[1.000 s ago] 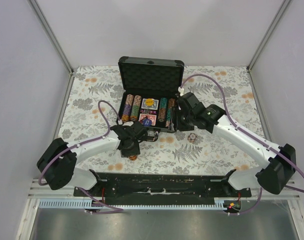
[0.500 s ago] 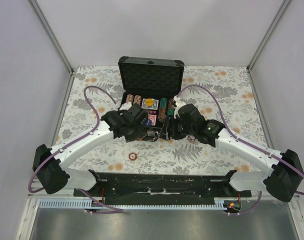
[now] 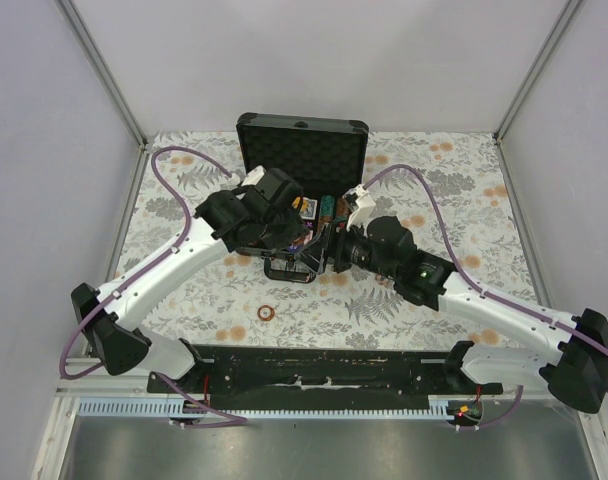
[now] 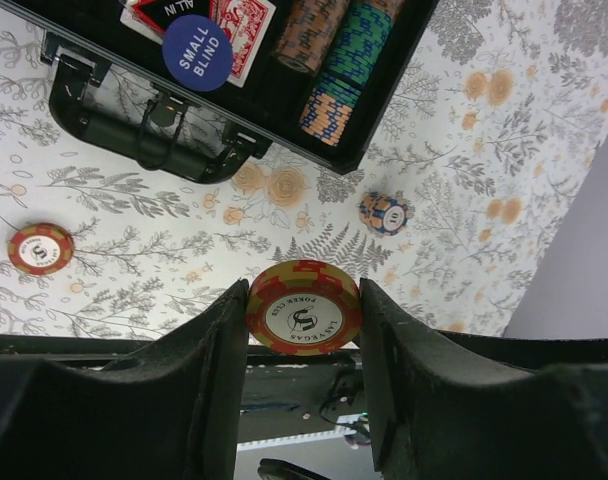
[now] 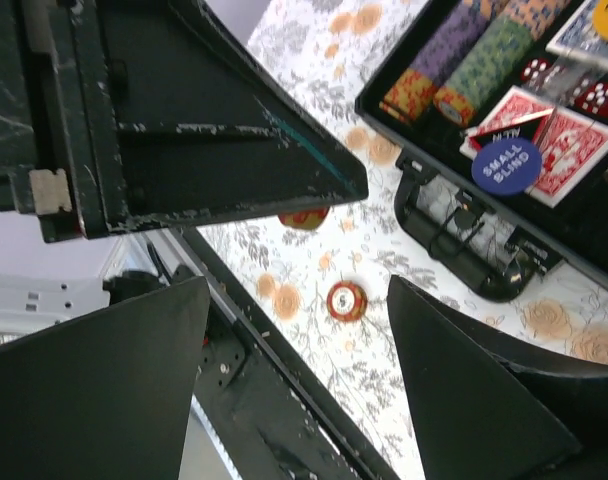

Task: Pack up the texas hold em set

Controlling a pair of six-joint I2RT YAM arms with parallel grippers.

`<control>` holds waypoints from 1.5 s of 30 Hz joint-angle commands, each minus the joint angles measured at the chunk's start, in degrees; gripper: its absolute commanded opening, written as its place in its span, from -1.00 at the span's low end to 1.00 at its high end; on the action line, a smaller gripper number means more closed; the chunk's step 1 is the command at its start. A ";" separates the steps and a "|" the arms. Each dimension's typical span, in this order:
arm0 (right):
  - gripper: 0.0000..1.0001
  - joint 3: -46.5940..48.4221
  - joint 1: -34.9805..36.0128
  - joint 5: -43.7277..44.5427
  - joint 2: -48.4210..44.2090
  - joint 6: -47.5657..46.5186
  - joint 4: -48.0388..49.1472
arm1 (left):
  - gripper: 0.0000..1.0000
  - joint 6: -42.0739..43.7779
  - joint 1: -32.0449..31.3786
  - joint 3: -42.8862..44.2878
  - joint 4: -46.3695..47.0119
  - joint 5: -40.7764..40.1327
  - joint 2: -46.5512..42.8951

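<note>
A red-and-yellow chip (image 4: 304, 318) is held on edge between the fingers of the left gripper (image 4: 304, 298). Beyond it, a red loose chip (image 4: 40, 248) and a blue loose chip (image 4: 386, 212) lie on the tabletop (image 4: 464, 180). Farther out, the open case (image 4: 319, 152) contains chip rows (image 4: 334, 60), a red card deck (image 4: 248, 22) and a blue button (image 4: 198, 53). The right gripper (image 5: 296, 300) is spread wide, with nothing held, near the case's handle side.

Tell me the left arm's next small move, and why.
Probably hold the chip up towards the open right gripper, for it to take before the left one lets go. The left gripper is shut on the chip. In the wrist view the rows sit off to one side of it, not beneath it, so releasing now would likely miss.
</note>
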 commanded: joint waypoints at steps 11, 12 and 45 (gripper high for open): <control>0.47 -2.00 1.84 14.09 -1.09 3.11 15.00 | -0.96 -14.59 0.71 -0.52 1.12 1.01 -5.94; 0.47 -1.90 1.84 13.66 -0.74 3.46 15.43 | -0.96 -14.94 0.79 -0.78 1.30 0.92 -6.21; -0.39 0.47 2.37 12.33 7.00 9.17 26.07 | -0.89 -18.11 1.67 -4.21 5.78 6.20 -7.71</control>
